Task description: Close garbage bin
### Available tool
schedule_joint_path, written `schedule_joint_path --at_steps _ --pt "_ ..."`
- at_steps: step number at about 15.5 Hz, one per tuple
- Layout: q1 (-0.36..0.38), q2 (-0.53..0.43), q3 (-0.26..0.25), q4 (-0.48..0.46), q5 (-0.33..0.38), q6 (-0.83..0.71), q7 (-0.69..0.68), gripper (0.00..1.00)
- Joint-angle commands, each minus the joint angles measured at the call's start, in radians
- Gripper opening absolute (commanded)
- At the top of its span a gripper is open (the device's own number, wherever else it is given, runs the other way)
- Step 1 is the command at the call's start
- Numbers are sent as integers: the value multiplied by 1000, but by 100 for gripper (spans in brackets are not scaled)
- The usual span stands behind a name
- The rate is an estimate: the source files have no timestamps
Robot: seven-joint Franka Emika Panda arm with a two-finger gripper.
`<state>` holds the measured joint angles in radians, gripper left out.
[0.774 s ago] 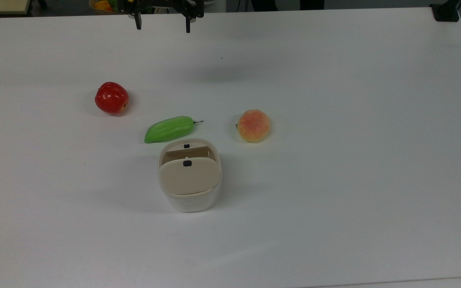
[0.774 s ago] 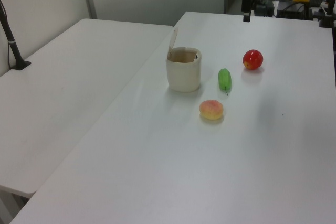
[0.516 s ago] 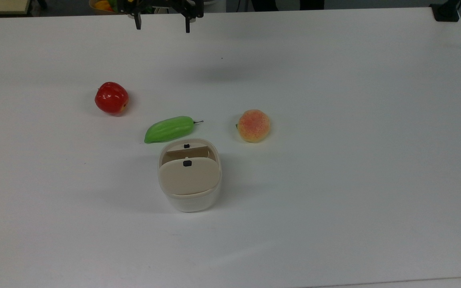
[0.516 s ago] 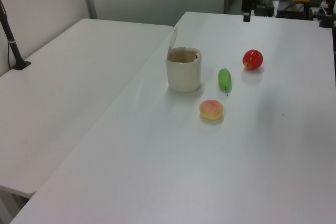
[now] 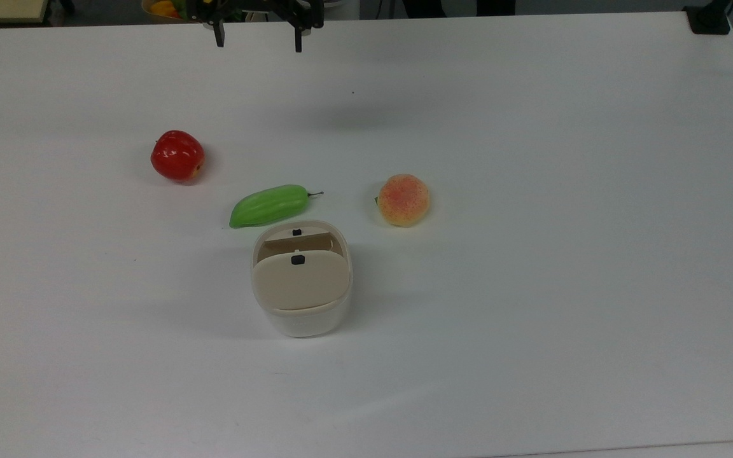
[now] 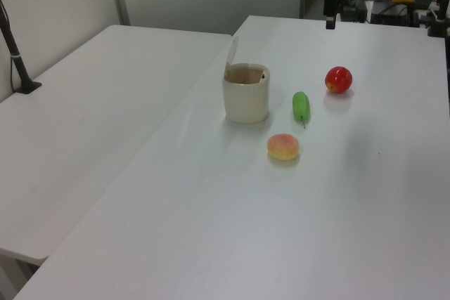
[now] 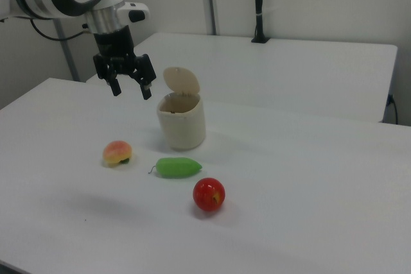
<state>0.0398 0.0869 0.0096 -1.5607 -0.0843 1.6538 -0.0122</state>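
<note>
The garbage bin [image 5: 303,315] [image 6: 246,100] [image 7: 182,123] is a cream-white tub standing near the middle of the white table. Its beige lid [image 5: 301,280] [image 6: 230,55] [image 7: 182,80] with a small black button stands raised, and the bin's mouth is uncovered. My gripper [image 5: 258,44] [image 7: 131,90] hangs open and empty, high above the table and well away from the bin, at the top view's upper edge. One black finger [image 6: 329,19] of it shows at the left view's top right.
A red apple [image 5: 177,156] [image 6: 338,79] [image 7: 209,194], a green vegetable [image 5: 269,205] [image 6: 301,106] [image 7: 178,167] and a peach [image 5: 403,200] [image 6: 283,147] [image 7: 117,153] lie near the bin on the white table [image 5: 532,254]. A second table [image 6: 91,103] adjoins it.
</note>
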Motion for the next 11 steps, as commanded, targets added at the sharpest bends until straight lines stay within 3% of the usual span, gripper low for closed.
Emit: schedule_joint_path --at_steps 1,3,4,6,8,11 --pt "8 -23 -4 -21 -15 -22 -3 100" --pt "5 -23 -5 -21 -15 -20 -9 96" --pt "5 -23 -5 -21 -15 -20 -14 84" --pt "6 -21 -4 -21 -12 -22 -17 35" --pt "6 -21 -5 -21 -12 -22 -17 1" --pt "6 -19 -5 -21 -12 -20 -18 0"
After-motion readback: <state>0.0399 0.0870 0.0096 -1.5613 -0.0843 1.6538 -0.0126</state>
